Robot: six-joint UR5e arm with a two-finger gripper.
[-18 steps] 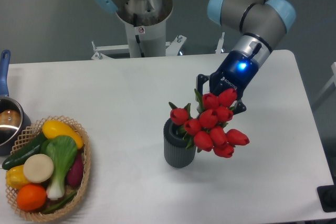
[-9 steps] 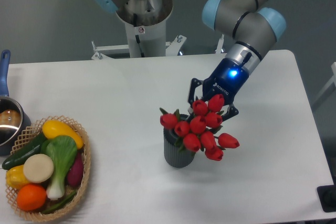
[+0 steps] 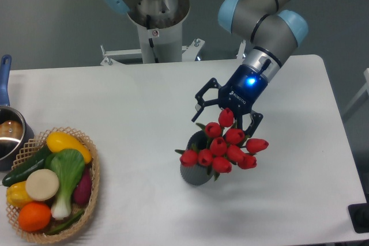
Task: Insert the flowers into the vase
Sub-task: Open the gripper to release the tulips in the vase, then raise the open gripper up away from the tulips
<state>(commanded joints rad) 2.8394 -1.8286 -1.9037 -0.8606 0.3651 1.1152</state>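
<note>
The flowers (image 3: 222, 148), a bunch of red tulip heads with green leaves, stand with their stems in the dark grey ribbed vase (image 3: 194, 175) near the middle of the table. The heads lean to the vase's right and hide most of its mouth. My gripper (image 3: 225, 123) hangs just above and behind the bunch. Its jaws are spread wide, one finger (image 3: 201, 97) to the left and one finger (image 3: 253, 124) to the right of the top tulip, and they do not clamp the stems.
A wicker basket (image 3: 93, 163) of vegetables sits at the front left. A steel pot (image 3: 8, 136) with a blue handle is at the left edge. The arm's base (image 3: 154, 15) stands behind the table. The table's right edge is close.
The gripper moved left with the bunch, then its jaws opened. The flowers dropped lower and now sit in the vase, free of the fingers.
</note>
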